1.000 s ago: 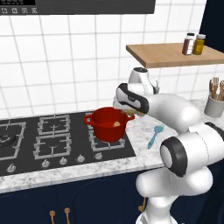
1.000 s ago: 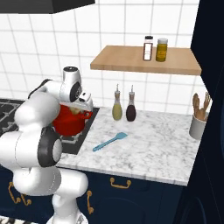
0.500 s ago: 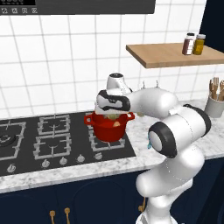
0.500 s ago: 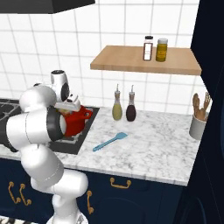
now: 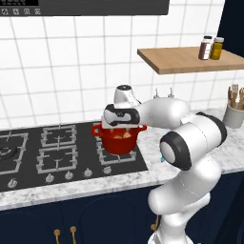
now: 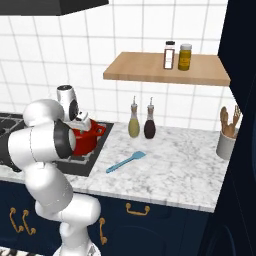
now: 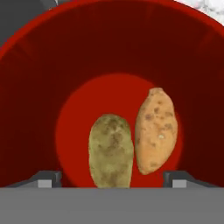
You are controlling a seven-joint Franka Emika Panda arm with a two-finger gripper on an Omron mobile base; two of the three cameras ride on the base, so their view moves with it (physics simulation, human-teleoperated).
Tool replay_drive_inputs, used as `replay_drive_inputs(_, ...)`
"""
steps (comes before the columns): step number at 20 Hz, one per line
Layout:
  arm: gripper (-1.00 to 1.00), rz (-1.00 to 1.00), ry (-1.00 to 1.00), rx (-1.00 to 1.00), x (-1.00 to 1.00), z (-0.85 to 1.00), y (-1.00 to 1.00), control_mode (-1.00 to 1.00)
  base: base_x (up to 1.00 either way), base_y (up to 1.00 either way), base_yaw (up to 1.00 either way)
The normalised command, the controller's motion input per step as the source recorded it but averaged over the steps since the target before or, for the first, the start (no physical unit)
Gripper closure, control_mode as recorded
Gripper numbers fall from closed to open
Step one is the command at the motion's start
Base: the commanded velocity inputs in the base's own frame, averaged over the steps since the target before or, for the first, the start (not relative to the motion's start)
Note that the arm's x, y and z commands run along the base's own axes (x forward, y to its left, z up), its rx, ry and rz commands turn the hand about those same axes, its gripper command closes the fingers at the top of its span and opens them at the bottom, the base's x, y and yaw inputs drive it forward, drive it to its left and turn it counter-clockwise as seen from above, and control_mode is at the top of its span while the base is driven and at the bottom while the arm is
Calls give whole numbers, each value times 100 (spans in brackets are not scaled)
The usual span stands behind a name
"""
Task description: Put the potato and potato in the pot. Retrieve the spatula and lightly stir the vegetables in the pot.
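Left base view: gripper (image 5: 116, 125) poised directly over the pot (image 5: 119, 139), which sits on the hob's right-hand burner, near the hob's right edge. Two pale vegetables (image 5: 125, 135) visible inside.

Right base view: spatula (image 6: 125, 162) lies flat on the table, well apart from the pot (image 6: 86, 139), toward the front edge. Bare marble all around it; two bottles (image 6: 141, 122) stand behind, by the wall.

Hand view: finger tips (image 7: 46, 179) spread wide, holding nothing, touching nothing. Both vegetables (image 7: 131, 140) lie side by side on the pot (image 7: 39, 78) floor, touching.
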Motion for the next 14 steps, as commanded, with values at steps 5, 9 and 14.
replay_drive_inputs(5,-100,0,-6,1,-42,74,-14,-100,0,0,0)
replay_drive_inputs(9,-100,-9,0,5,-100,33,-43,-100,0,0,0)
replay_drive_inputs(14,-100,-14,1,7,-95,5,-61,-100,0,0,0)
